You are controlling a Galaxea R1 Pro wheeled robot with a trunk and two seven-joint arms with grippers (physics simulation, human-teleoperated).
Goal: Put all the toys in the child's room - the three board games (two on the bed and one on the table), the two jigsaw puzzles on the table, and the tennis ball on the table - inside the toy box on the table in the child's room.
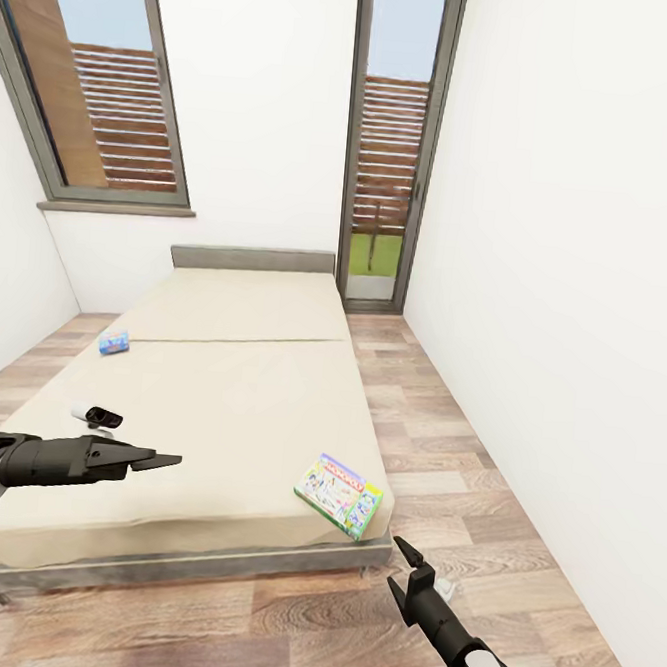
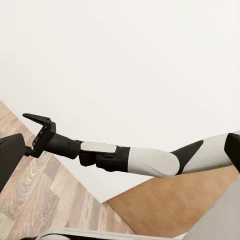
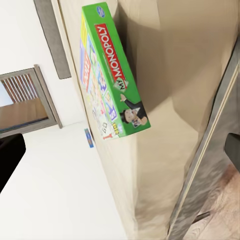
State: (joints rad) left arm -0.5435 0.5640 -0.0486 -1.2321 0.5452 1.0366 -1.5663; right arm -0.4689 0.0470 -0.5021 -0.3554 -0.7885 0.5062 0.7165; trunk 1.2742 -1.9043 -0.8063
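Observation:
Two board games lie on the beige bed (image 1: 228,395). A green Monopoly box (image 1: 339,494) rests flat at the bed's near right corner, and the right wrist view shows it close up (image 3: 112,80). A small blue box (image 1: 114,342) lies by the bed's left edge, far off in the right wrist view (image 3: 88,137). My right gripper (image 1: 401,570) hovers open over the floor just in front of the Monopoly box, holding nothing. My left gripper (image 1: 163,458) is open and empty above the bed's near left part. The left wrist view looks across at my right gripper (image 2: 36,134).
The bed has a grey headboard (image 1: 252,259) against the far wall and a grey frame (image 1: 205,564) along its near edge. A strip of wooden floor (image 1: 434,452) runs between the bed and the white right wall. A glass door (image 1: 386,177) and a window (image 1: 112,85) are behind.

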